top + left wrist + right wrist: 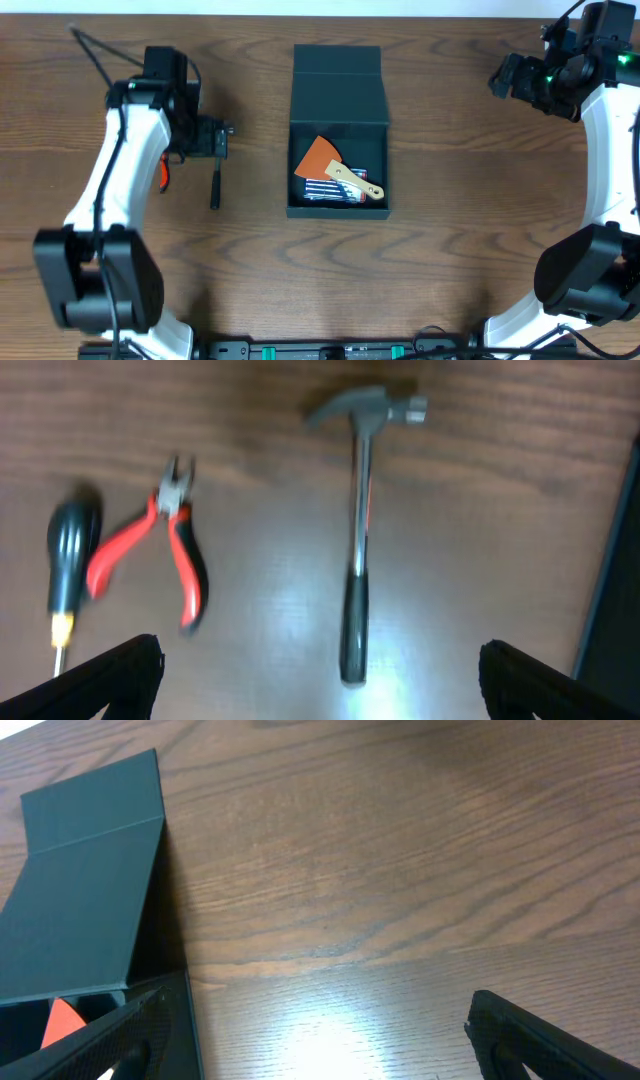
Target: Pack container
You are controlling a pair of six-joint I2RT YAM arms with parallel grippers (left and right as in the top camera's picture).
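While left gripper [320,650] and right gripper [318,1005] gape empty, container [338,88] sits on wooden table [450,250].

We see two arms in white curved shells, left arm [125,160] and right arm [610,130], black rounded joint housings [100,280] at the bench's near corners, thin black cables [95,55] (a green light [548,76] glows by the right wrist), matte black fingers [110,675].
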